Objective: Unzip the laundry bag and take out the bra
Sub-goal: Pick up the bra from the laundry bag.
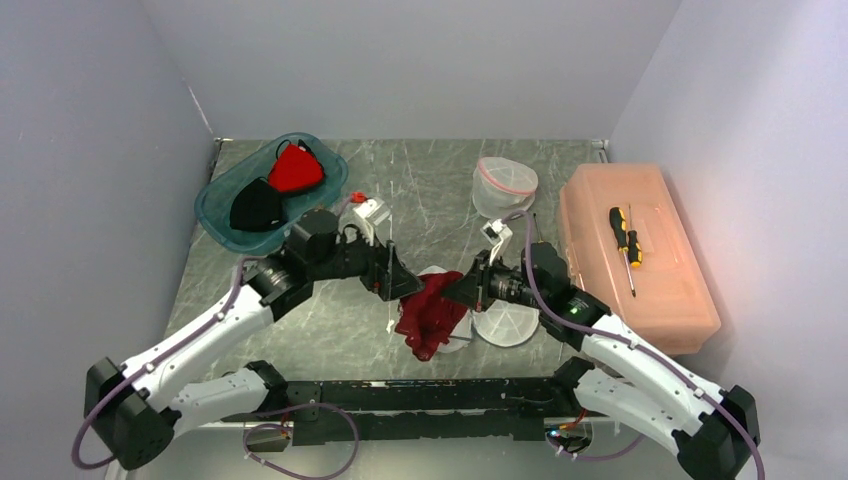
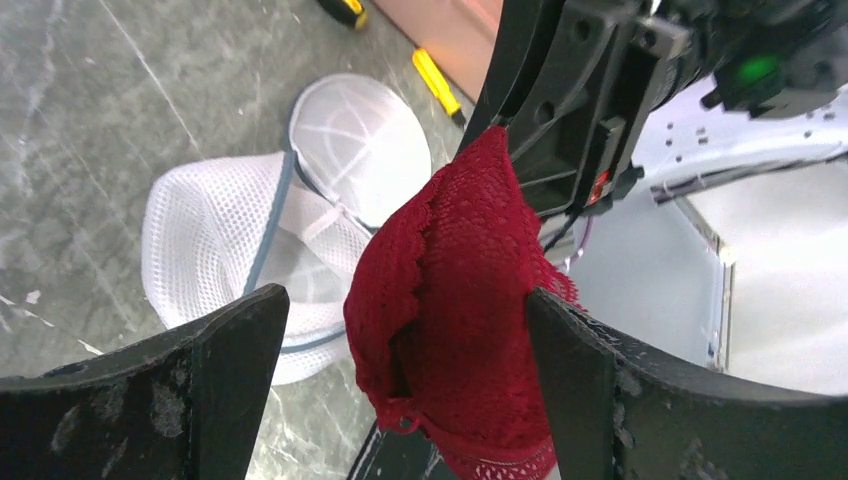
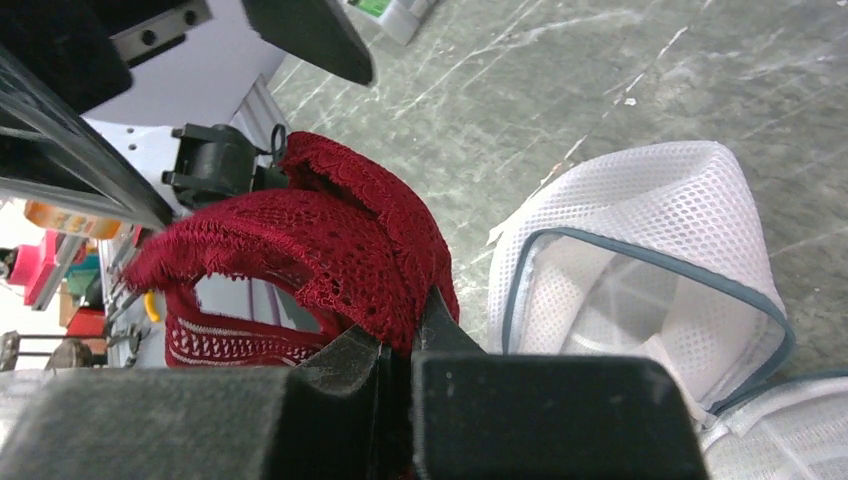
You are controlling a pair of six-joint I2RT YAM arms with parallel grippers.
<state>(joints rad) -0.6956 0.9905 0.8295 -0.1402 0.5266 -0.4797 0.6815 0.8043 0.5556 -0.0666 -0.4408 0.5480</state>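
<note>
The dark red lace bra [image 1: 430, 315] hangs just above the table, pinched at one edge by my right gripper [image 3: 415, 345], which is shut on it. In the right wrist view the bra [image 3: 350, 240] bulges up out of the closed jaws. My left gripper [image 2: 405, 330] stands wide open, and the bra [image 2: 460, 290] hangs between its two fingers, brushing the right one. The white mesh laundry bag [image 1: 505, 325] lies open on the table beside the bra. Its blue-trimmed mouth gapes in the right wrist view [image 3: 650, 260], and it lies behind the bra in the left wrist view [image 2: 220, 240].
A second white mesh bag [image 1: 503, 185] stands at the back centre. A teal tray [image 1: 215, 205] with red and black garments sits at the back left. A salmon plastic box [image 1: 660, 300] carrying a screwdriver [image 1: 625, 240] lies along the right. A small white object [image 1: 368, 210] is near the left arm.
</note>
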